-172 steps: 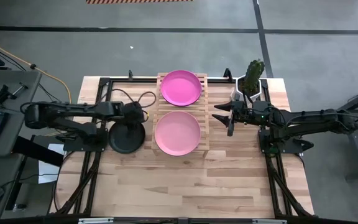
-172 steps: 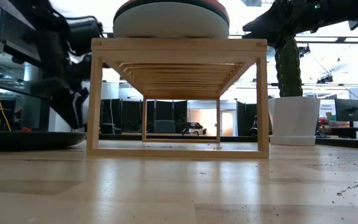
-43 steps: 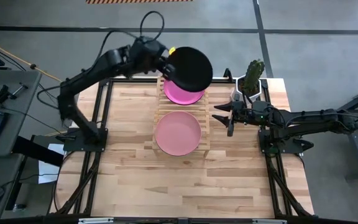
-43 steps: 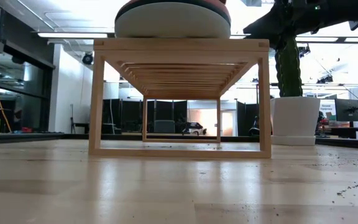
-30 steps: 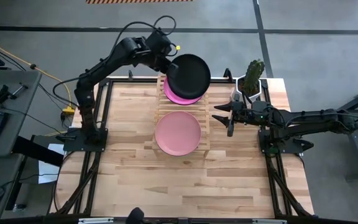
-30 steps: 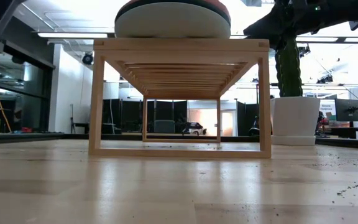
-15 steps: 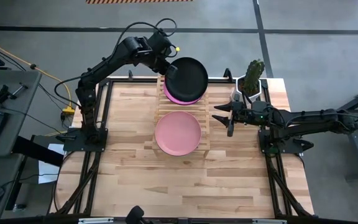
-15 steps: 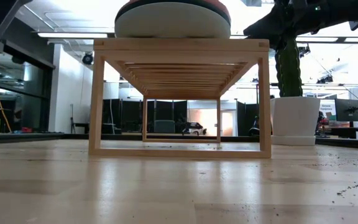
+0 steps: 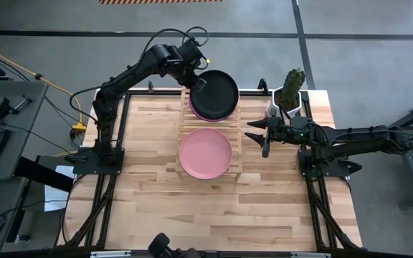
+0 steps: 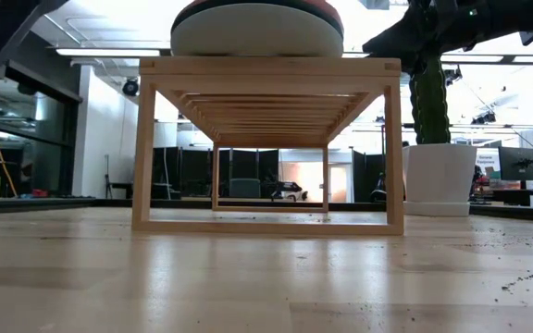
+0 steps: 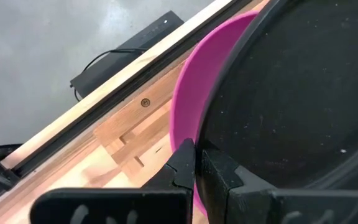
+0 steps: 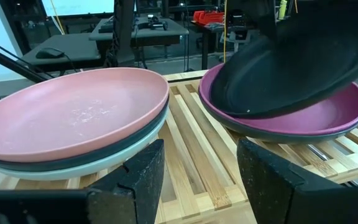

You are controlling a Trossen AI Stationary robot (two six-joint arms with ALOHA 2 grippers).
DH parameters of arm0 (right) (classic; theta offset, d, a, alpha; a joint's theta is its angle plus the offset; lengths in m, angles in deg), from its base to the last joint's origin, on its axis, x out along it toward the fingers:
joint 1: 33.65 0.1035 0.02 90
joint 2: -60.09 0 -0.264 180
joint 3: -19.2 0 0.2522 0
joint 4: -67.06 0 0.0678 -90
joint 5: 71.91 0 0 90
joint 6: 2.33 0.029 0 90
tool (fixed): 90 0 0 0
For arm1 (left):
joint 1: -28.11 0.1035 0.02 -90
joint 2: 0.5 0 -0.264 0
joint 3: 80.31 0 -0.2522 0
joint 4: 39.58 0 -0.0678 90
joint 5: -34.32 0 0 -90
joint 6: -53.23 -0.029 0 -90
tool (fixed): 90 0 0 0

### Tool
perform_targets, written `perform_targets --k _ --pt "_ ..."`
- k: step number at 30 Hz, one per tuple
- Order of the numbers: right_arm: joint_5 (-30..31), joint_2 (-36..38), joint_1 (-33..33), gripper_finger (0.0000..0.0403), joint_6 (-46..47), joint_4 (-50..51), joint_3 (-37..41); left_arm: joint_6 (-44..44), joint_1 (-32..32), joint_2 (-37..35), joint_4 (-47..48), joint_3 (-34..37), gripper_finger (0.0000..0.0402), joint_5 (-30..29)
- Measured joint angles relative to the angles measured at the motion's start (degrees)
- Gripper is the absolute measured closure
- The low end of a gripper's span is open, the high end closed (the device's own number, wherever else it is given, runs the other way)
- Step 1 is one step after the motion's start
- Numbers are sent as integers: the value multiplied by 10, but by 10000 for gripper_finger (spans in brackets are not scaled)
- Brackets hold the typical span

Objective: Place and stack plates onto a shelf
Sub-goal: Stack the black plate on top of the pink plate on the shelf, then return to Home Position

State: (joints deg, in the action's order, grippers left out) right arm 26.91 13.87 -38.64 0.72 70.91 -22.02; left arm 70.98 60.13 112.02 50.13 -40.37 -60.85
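Observation:
A black plate hangs tilted over the magenta plate at the far end of the wooden shelf. My left gripper is shut on it. The magenta plate lies on a darker plate. At the shelf's near end a salmon pink plate tops a stack with a dark and a pale plate under it. My right gripper stands open to the right of the shelf, its fingers pointing at it and touching nothing. My left gripper pinches the black plate's rim at its far left side, one finger on the underside and one on the inner face. It comes from the far left, slanting down. The plate tilts; whether its low edge touches the magenta plate I cannot tell.
A white pot with a cactus stands at the table's far right, just behind my right gripper. In the low view the shelf stands on its legs with the plate stack on top. Bare tabletop lies toward the near edge.
My left gripper has carried the black plate up and toward the far end, over the magenta plate. It stays shut on the rim. My right arm has kept still.

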Motion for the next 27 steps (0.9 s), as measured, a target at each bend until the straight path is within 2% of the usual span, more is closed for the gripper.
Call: perform_targets --k 10,21,27 --pt "0 0 0 217 0 3 0 -25 0 11 1 0 393 0" --pt "0 0 0 217 0 3 0 -31 0 11 4 -4 319 -9" --pt "0 0 0 217 -1 3 0 -54 0 9 9 -56 294 -36"
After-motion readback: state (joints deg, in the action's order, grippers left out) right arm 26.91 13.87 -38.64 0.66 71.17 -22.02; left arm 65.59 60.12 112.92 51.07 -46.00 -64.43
